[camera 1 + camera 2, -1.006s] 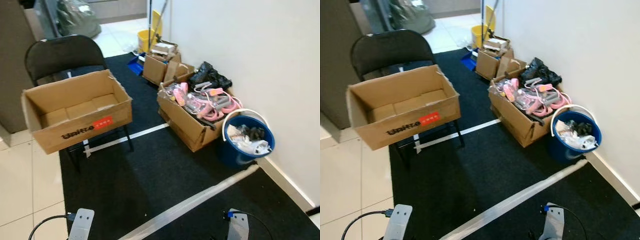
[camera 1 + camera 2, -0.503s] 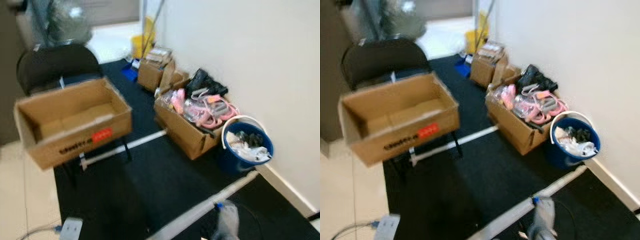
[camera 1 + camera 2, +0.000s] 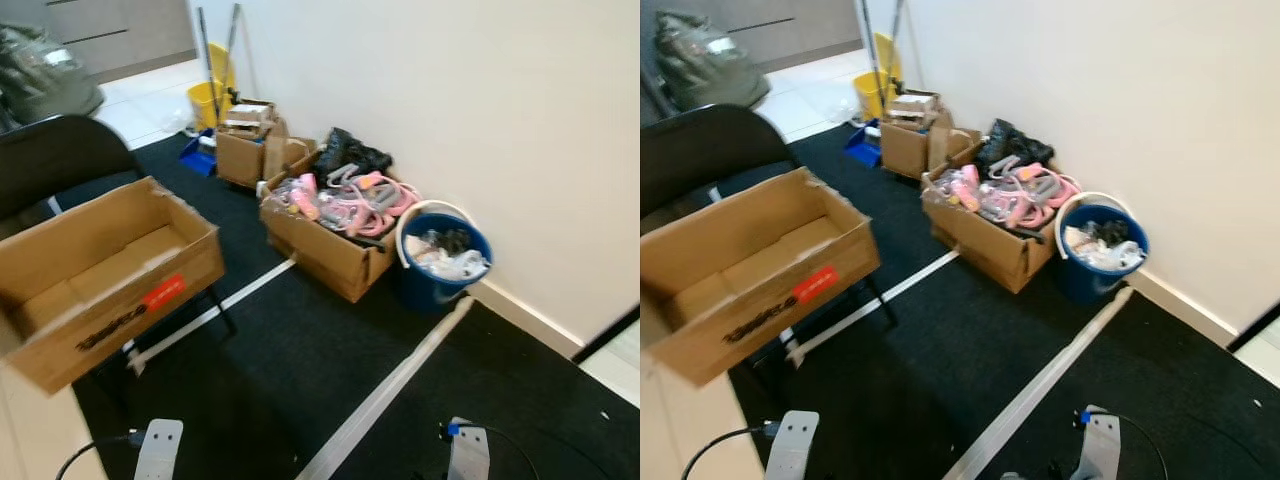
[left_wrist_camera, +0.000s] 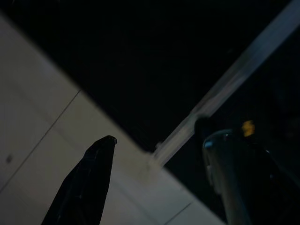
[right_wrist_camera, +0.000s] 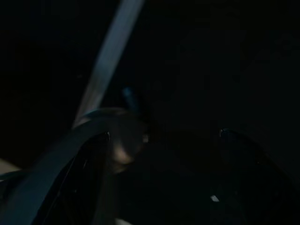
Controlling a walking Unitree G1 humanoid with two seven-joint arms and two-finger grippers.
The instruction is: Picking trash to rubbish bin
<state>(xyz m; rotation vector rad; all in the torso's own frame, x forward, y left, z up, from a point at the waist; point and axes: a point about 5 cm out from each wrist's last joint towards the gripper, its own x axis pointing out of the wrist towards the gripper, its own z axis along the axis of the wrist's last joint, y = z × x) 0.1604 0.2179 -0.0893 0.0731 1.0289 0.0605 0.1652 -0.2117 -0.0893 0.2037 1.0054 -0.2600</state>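
I've got the rubbish bin (image 3: 440, 262) in sight: it's a round blue bucket with a white handle, standing on the black carpet (image 3: 300, 370) against the white wall (image 3: 450, 110), touching the open cardboard box of pink and grey stuff (image 3: 335, 215) and stuffed with white and dark trash (image 3: 447, 255). On my left, an open empty cardboard box (image 3: 95, 275) sits on a black folding chair (image 3: 60, 160). Both arms hang low; the left gripper (image 4: 157, 154) has its 2 fingers spread over the carpet edge, and the right gripper (image 5: 161, 154) looks spread too, though that view is really dark.
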